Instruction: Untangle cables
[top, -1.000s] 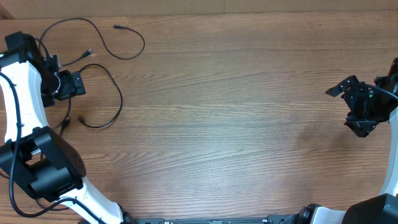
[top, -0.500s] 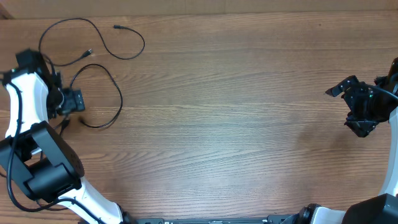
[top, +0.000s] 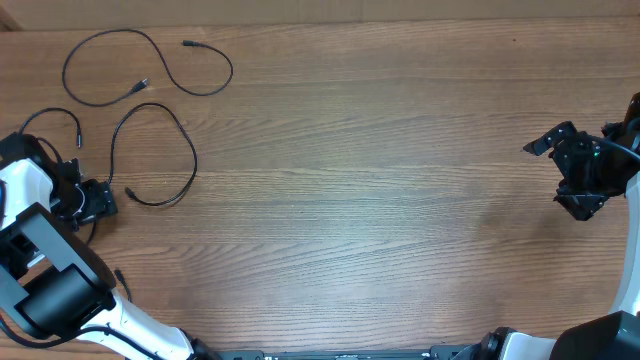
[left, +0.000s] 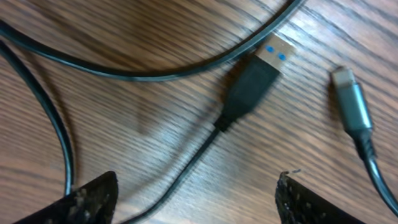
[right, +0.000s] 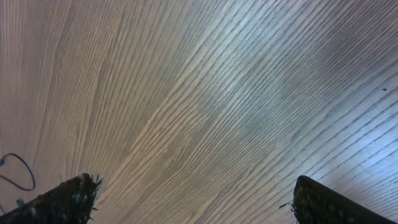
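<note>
Left wrist view, nearest items first: the left gripper (left: 199, 202) is standing released, its two black fingers (left: 93, 199) showing at the bottom corners, well apart and clamping nothing. Between them a thin black cord (left: 186, 165) is running up over the wooden table (left: 155, 118) to a black USB plug (left: 255, 74) with a metal tip and two blue marks, lying flat and pointing toward the upper right. Near it on the right, a silver-tipped plug (left: 349, 99) is lying apart, its cord leaving at the lower right edge. A second strand (left: 62, 140) is curving down to the left finger. Farther off, a third strand (left: 143, 76) is sweeping across, passing just beside the USB tip. Which strand belongs to which cable cannot be told here. Right wrist view: the right gripper (right: 193, 199) is likewise hanging with jaws wide, wood grain showing between the tips. Overhead view: the cables (top: 160, 108) are all lying at the table's far left, well apart from the right gripper. Nearest, a thin loop (top: 60, 110) is lying against the left arm (top: 25, 185), partly hidden by it. Beyond, a hook-shaped cable (top: 194, 160) is resting with one plug end near the left gripper. Farthest, a looped cable (top: 231, 70) is lying by the far edge, its two ends apart.
</note>
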